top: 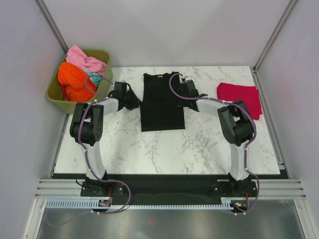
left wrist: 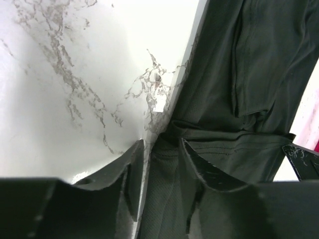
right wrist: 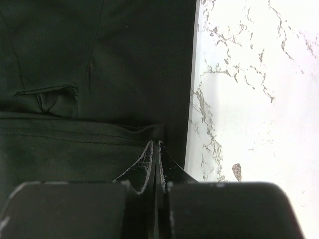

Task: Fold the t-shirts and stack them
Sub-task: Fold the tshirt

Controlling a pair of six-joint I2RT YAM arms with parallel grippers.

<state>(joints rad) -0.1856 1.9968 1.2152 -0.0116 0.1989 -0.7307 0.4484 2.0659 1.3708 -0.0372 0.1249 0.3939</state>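
Note:
A black t-shirt [top: 162, 102] lies flat in the middle of the table, folded into a broad rectangle. My left gripper [top: 133, 98] is at its left edge. In the left wrist view this gripper [left wrist: 162, 149] is open, its fingers [left wrist: 130, 172] apart with a fold of the black cloth [left wrist: 239, 74] between them. My right gripper [top: 182, 92] is at the shirt's right edge. In the right wrist view it [right wrist: 155, 145] is shut, its tips pinching the black cloth [right wrist: 99, 59] at its edge. A crimson shirt [top: 240, 97] lies folded at the right.
An olive-green tub [top: 57, 97] stands on the table's back left corner, holding orange [top: 75, 79], pink [top: 85, 59] and teal cloth. Grey walls close in the back and both sides. The white marble table [top: 164, 149] runs toward the arm bases.

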